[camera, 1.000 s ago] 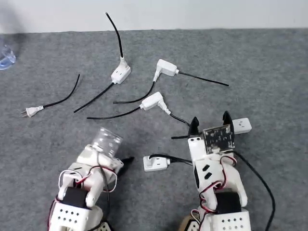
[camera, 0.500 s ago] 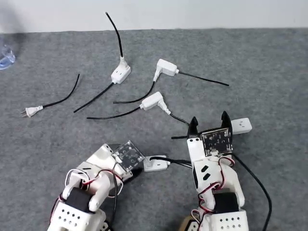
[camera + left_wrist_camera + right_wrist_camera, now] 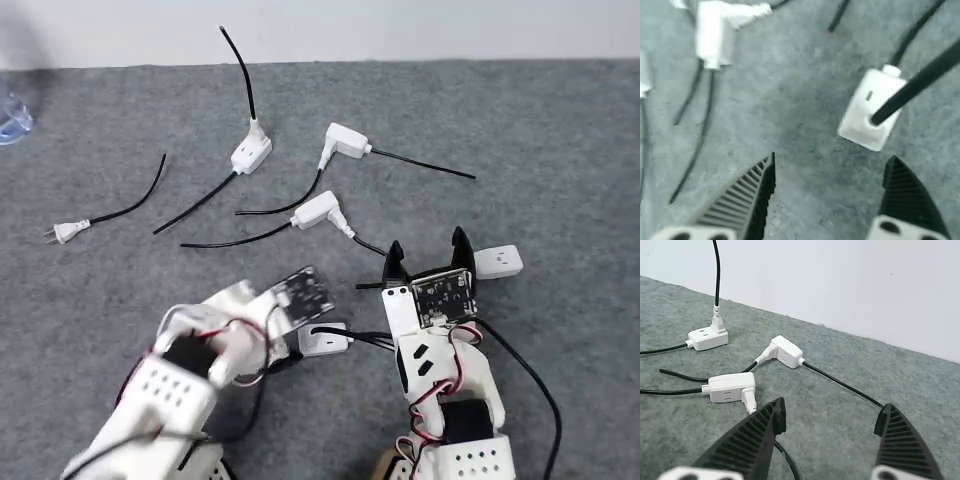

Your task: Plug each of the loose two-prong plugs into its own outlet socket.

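Left gripper [image 3: 832, 157] is recorded wide open with nothing held, jaws set low over the grey carpet [image 3: 560, 160]. The nearest socket [image 3: 325, 340], a white block lying flat with a black cable [image 3: 920, 80] running from it, is seen just beyond the jaws, untouched, between the two arms. Right gripper [image 3: 428, 247] is noted likewise spread wide and empty. A second socket [image 3: 497, 261] is found just beside its outer finger; contact cannot be told. Farther out, three more white pieces with black cords are observed: a middle block [image 3: 316, 210], then a far block [image 3: 345, 140] and a corded block [image 3: 250, 152] nearer the wall [image 3: 400, 30]. Whether these are mated pairs cannot be told. The loose two-prong plug [image 3: 60, 233] is located out on the left arm's side, prongs bare, well apart from every socket and from both grippers, and not yet plugged in.
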Robot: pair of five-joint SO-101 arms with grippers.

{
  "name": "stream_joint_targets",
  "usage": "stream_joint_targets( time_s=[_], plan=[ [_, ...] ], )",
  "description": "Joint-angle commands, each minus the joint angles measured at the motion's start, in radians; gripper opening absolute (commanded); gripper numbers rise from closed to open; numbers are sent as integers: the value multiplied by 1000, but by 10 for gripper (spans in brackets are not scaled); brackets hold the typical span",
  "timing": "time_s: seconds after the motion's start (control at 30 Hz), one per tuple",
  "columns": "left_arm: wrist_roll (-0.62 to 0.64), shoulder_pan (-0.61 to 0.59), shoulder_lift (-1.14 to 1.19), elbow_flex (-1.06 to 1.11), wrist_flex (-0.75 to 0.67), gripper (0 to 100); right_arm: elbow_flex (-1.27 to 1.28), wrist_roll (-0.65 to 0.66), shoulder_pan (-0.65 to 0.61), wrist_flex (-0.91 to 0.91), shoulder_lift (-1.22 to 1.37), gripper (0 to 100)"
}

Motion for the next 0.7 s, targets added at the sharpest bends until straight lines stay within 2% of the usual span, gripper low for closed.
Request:
stream_joint_targets(
  time_s=[0.0, 0.2, 0.43, 0.67],
  plan=[
    [-49, 34, 308, -120, -87, 328, 14, 11, -1, -30, 16, 273],
    [-51, 58, 543, -277, -123, 329, 12, 35, 1, -128, 131, 273],
    [-72, 158, 720, -404, -117, 329, -23, 40, 36, -226, 291, 273],
    [-158, 158, 910, -604, 98, 327, -57, 43, 42, -286, 409, 273]
  ],
)
